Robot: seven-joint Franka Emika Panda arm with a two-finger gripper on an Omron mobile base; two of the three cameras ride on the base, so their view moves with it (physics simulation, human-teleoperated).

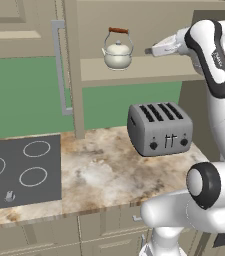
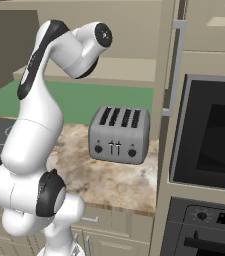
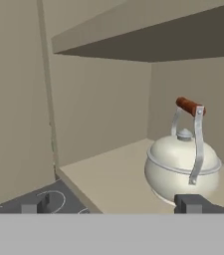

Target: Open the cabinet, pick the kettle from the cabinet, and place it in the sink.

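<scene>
Beside the shelved kettle (image 1: 117,55), the raised arm's claw (image 3: 114,203) gapes.

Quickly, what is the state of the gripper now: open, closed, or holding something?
Gripper: open, holding nothing; the squat cream-white kettle with the reddish-brown wooden handle bar stands free on the cabinet shelf ahead.

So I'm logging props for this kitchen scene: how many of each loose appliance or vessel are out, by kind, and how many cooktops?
Kettle: 1, on the cabinet shelf
Toaster: 1, on the counter
Cooktop: 1, set into the counter
Total: 3
</scene>
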